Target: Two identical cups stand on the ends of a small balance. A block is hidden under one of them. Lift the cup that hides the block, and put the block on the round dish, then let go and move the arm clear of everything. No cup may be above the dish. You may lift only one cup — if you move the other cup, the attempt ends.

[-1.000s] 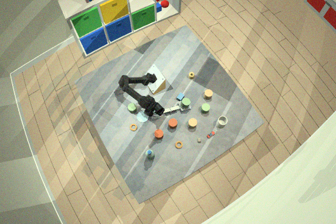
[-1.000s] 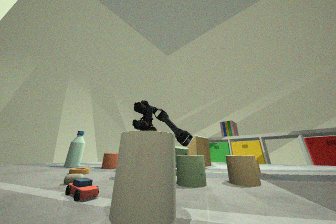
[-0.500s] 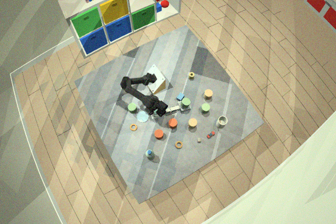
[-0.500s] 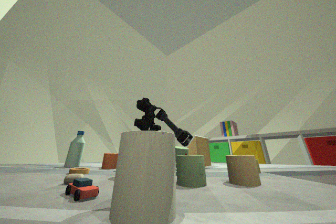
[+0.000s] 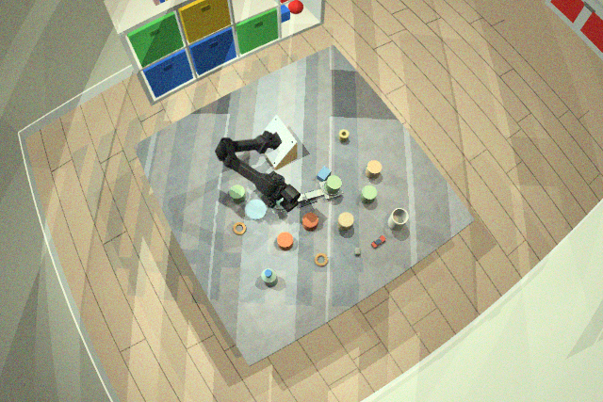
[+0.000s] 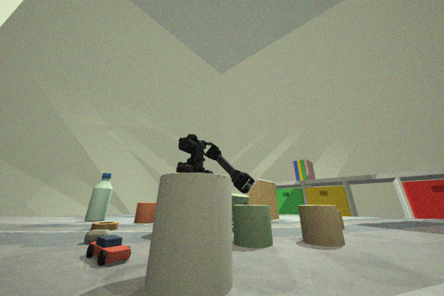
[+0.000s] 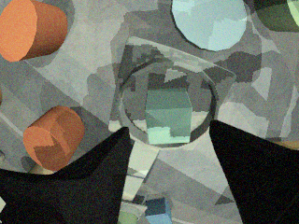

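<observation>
A pale green block sits uncovered inside the ring on the near end of the balance. My gripper is open and empty, above that end, with its fingertips on either side of the block in the wrist view. A green cup stands on the balance's other end. A similar green cup stands on the mat past the dish. The pale blue round dish has nothing on it. In the top view the arm hides most of the block.
Two orange cylinders, one nearer the balance and one farther, stand beside it. A blue block lies near the covered end. A wooden ring lies near the dish. A bottle stands farther out.
</observation>
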`<state>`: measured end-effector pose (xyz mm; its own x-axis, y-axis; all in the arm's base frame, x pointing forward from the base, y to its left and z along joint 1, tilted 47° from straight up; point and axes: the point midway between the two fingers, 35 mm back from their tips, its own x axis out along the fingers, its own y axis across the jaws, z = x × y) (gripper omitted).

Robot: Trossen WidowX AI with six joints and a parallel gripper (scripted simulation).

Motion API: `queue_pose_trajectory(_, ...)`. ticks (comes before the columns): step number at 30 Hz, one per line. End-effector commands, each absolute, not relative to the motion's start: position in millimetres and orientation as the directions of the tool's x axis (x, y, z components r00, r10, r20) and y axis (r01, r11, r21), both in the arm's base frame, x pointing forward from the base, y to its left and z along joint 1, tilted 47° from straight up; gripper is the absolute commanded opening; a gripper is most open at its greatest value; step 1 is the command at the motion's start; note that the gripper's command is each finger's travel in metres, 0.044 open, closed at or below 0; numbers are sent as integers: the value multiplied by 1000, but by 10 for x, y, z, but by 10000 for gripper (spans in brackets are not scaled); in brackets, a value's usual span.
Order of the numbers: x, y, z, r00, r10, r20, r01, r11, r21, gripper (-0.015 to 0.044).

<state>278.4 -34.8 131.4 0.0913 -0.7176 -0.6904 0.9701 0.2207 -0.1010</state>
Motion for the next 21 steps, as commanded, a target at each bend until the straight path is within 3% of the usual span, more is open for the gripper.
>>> queue_pose_trajectory(1,2791,-401,1269,93,-720,-688,969,224,-103,260)
queue_pose_trajectory(15,2804,-548,1136,94,-721,-686,969,224,-103,260)
queue_pose_trajectory(21,2804,-548,1136,94,-721,-686,969,224,-103,122)
